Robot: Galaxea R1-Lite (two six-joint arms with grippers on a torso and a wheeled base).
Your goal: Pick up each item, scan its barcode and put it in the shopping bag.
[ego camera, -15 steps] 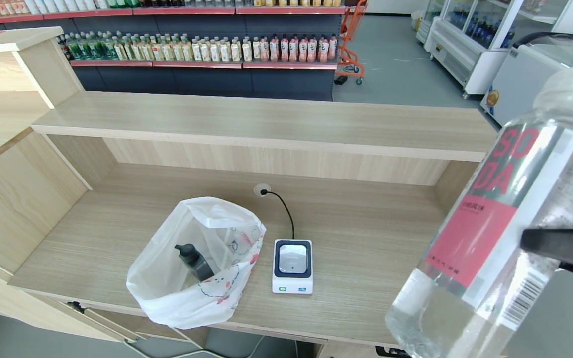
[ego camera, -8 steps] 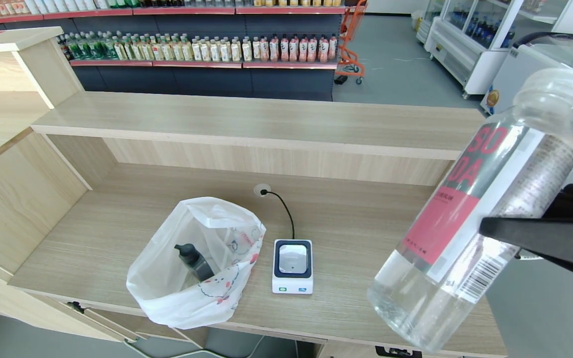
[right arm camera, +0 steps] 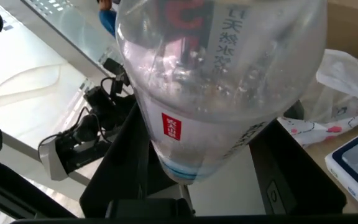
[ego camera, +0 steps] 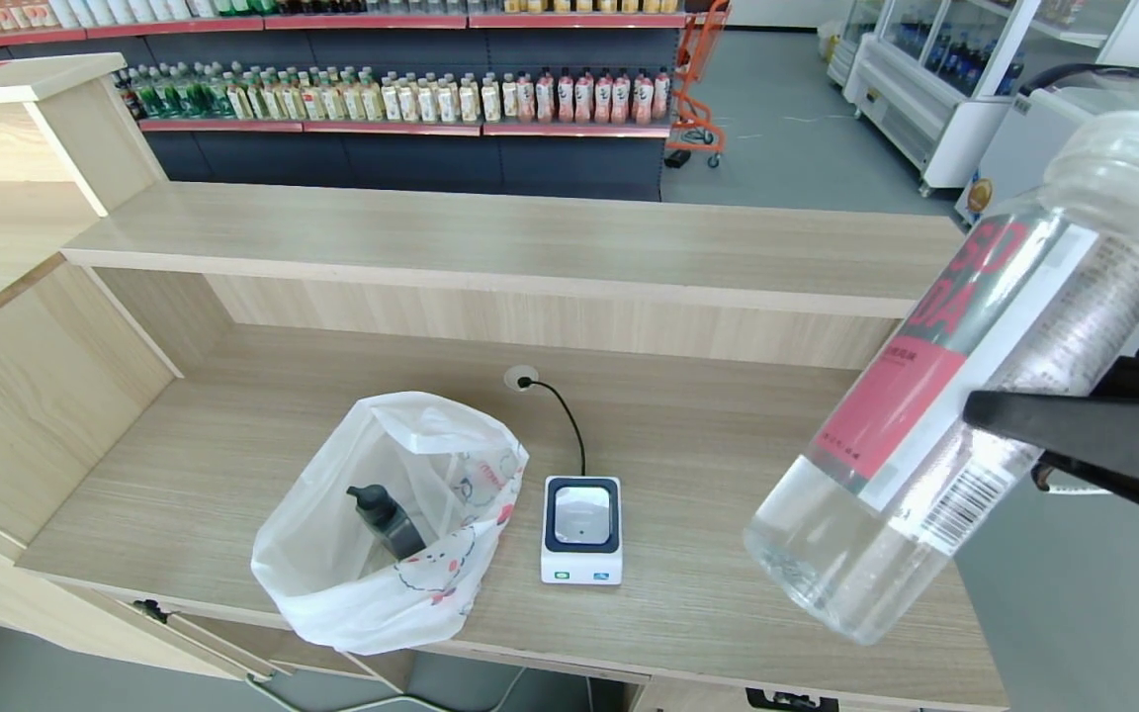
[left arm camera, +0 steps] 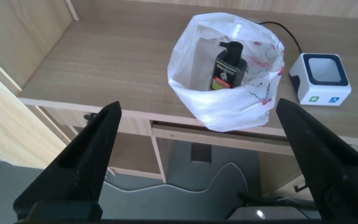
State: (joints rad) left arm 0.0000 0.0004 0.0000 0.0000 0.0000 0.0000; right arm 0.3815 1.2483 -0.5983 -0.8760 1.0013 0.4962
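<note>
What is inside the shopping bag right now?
One dark pump bottle sits inside the shopping bag. The bag's folded sides hide its bottom, so anything lying low there cannot be seen.

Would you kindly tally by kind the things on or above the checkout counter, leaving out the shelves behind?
Shopping bag: 1
Barcode scanner: 1
Bottles: 2, the clear bottle held aloft and the black pump bottle inside the bag
Total: 4
</note>
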